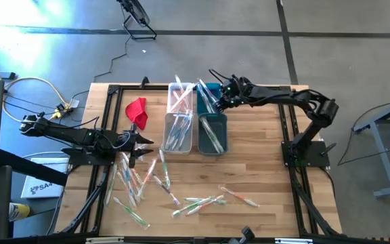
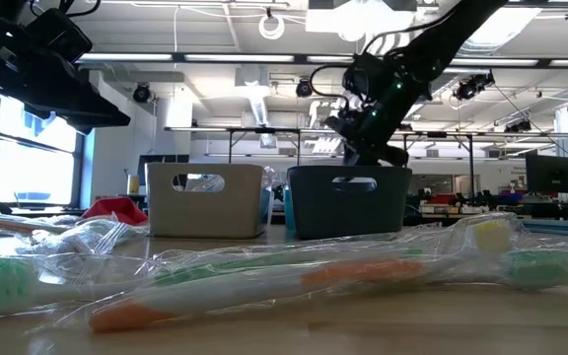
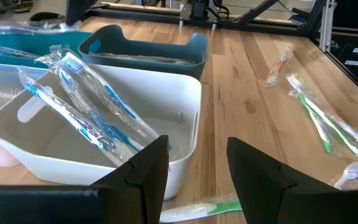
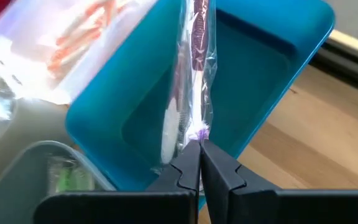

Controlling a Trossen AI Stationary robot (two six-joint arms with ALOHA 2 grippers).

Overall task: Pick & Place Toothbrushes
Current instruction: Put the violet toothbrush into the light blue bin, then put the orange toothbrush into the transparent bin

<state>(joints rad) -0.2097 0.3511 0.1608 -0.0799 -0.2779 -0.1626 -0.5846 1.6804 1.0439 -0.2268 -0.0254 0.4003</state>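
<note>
The right arm's fingers (image 4: 199, 163) pinch a purple toothbrush (image 4: 197, 74) above the blue bin (image 4: 278, 68). The left arm's fingers (image 3: 197, 168) stand open, a white bin (image 3: 104, 155) just ahead.

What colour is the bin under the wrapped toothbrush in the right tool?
Bright blue rectangular plastic bin; clearest in the right wrist view.

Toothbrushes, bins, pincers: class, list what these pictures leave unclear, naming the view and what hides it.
- Low view: what lies inside the white bin and the dark bin is hidden by their walls.
- Right wrist view: the wrapped toothbrush in the right pincer has its handle end cut off by the picture's edge.
- Left wrist view: the left pincer hides the table beneath.
</note>
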